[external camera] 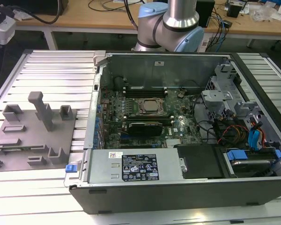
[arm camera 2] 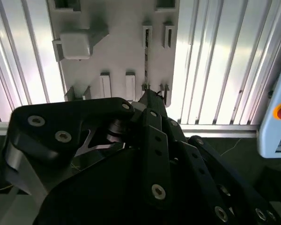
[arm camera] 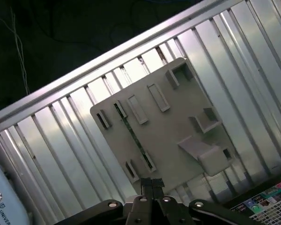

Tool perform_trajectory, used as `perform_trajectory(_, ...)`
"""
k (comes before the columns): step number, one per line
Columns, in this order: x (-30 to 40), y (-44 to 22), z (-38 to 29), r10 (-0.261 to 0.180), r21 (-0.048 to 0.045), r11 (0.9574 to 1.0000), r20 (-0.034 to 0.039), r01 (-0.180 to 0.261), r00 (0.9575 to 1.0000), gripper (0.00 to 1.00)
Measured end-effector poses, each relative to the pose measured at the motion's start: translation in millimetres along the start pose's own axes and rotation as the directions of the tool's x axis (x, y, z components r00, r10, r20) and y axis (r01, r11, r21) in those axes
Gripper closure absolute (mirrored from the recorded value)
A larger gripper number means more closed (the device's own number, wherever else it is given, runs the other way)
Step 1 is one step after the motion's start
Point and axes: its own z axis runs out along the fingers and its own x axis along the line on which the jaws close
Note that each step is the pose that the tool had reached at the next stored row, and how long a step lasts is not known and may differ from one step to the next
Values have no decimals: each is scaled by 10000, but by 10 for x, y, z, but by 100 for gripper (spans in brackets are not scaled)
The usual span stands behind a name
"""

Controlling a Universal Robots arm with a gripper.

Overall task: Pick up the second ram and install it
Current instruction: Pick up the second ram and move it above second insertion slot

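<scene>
The second ram (arm camera: 133, 136) is a thin dark stick standing on its edge in the slots of the grey tray (arm camera: 178, 117). In the second wrist view the ram (arm camera 2: 145, 56) shows edge-on as a narrow dark line on the tray (arm camera 2: 122, 51). My gripper (arm camera: 152, 183) hangs well above the tray, in line with one end of the stick and clear of it. Its black fingers are shut together with nothing between them. The gripper (arm camera 2: 151, 96) tip also appears in the second wrist view, over the other end of the ram.
In the exterior view the tray (external camera: 18, 150) with upright pegs (external camera: 42, 110) lies on the ribbed metal table, at the exterior view's left of the open computer case (external camera: 178, 136). The processor socket (external camera: 149, 106) and a black ribbed block (external camera: 144, 127) sit inside the case. The arm's base (external camera: 171, 23) stands behind.
</scene>
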Motion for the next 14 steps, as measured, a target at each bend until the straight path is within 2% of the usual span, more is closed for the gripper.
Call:
perform_trajectory(1, 0, 0, 0, -166, 4, 9999, -2, 166, 9999, 89)
perform_trajectory(2, 0, 0, 1, -582, 15, 9983, -4, 582, 9983, 89)
perform_trajectory(3, 0, 0, 1, -992, 24, 9951, -7, 992, 9951, 89)
perform_trajectory(5, 0, 0, 1, -1382, 32, 9904, -9, 1382, 9904, 89)
perform_trajectory(6, 0, 0, 1, -1823, 39, 9832, -7, 1823, 9832, 89)
perform_trajectory(8, 0, 0, 2, -2314, 48, 9729, -1, 2314, 9729, 89)
perform_trajectory(9, 0, 0, 2, -2442, 49, 9697, 0, 2442, 9697, 89)
perform_trajectory(11, 0, 0, 2, -2455, 49, 9694, 4, 2455, 9694, 89)
perform_trajectory(12, 0, 0, 3, -2456, 17, 9694, 26, 2456, 9694, 89)
perform_trajectory(13, 0, 0, 5, -2491, -111, 9684, 76, 2492, 9684, 89)
perform_trajectory(14, 0, 0, 6, -2541, -159, 9670, 130, 2543, 9671, 89)
